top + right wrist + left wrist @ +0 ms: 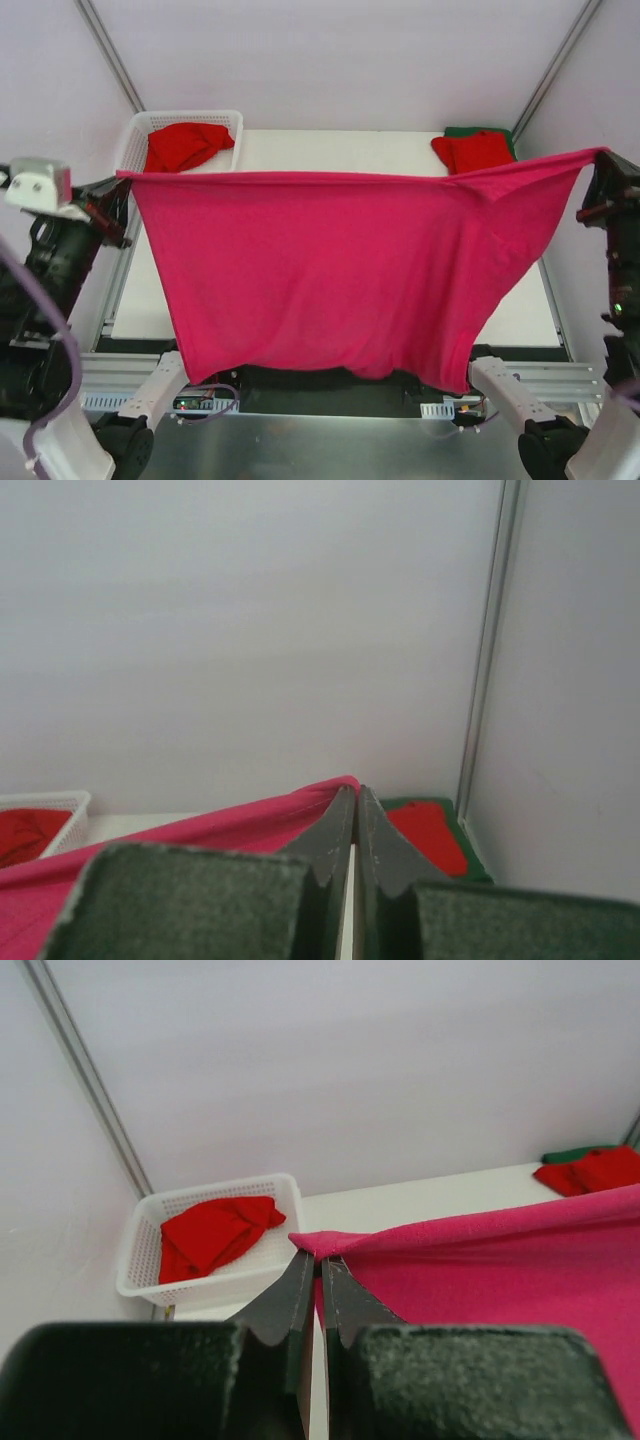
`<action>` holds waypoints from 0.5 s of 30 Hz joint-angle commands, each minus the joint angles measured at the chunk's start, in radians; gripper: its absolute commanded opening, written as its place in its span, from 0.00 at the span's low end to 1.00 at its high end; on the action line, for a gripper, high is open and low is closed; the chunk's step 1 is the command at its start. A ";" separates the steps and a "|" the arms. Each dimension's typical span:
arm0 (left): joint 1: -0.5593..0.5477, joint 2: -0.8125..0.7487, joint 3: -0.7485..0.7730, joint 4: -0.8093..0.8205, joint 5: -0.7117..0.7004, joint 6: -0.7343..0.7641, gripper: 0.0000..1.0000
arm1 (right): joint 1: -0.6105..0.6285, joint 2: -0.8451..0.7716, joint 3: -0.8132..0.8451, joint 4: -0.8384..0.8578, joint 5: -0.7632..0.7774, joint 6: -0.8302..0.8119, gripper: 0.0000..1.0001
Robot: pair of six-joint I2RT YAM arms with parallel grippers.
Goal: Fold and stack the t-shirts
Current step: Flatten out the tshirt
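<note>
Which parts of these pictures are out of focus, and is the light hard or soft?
Top external: soft, even light, no glare; the magenta t-shirt is sharp. Left wrist: the left hand is blurred near the lens, the white basket fairly clear. Right wrist: the right hand is likewise blurred at the bottom, sharper at its tips.

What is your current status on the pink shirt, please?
Both shut on pink t-shirt corners, left tool and right tool. Shirt hanging spread between them. Nothing in the way; basket and folded stack far back.
</note>
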 commanded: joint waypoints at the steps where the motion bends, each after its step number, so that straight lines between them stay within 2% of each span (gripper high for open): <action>1: 0.000 0.165 -0.144 0.162 -0.195 0.084 0.00 | -0.007 0.197 -0.099 0.086 0.159 -0.060 0.01; 3: 0.000 0.254 -0.246 0.224 -0.200 0.109 0.00 | -0.009 0.269 -0.182 0.133 0.153 -0.050 0.01; 5: 0.000 0.366 -0.334 0.371 -0.175 0.099 0.00 | -0.021 0.373 -0.263 0.225 0.121 -0.010 0.01; 6: 0.000 0.410 -0.432 0.434 -0.165 0.092 0.00 | -0.026 0.408 -0.306 0.267 0.109 0.010 0.01; 7: 0.000 0.461 -0.463 0.479 -0.154 0.083 0.00 | -0.033 0.491 -0.381 0.302 0.080 0.028 0.01; 9: 0.000 0.645 -0.495 0.578 -0.140 0.046 0.00 | -0.043 0.583 -0.428 0.403 0.060 0.067 0.01; 10: -0.002 0.709 -0.491 0.608 -0.141 0.031 0.00 | -0.046 0.631 -0.426 0.417 0.056 0.076 0.01; 11: -0.002 0.839 -0.482 0.637 -0.145 0.023 0.00 | -0.046 0.730 -0.417 0.440 0.052 0.084 0.01; 15: -0.017 1.126 -0.317 0.639 -0.206 0.029 0.00 | -0.044 0.922 -0.333 0.446 0.040 0.110 0.01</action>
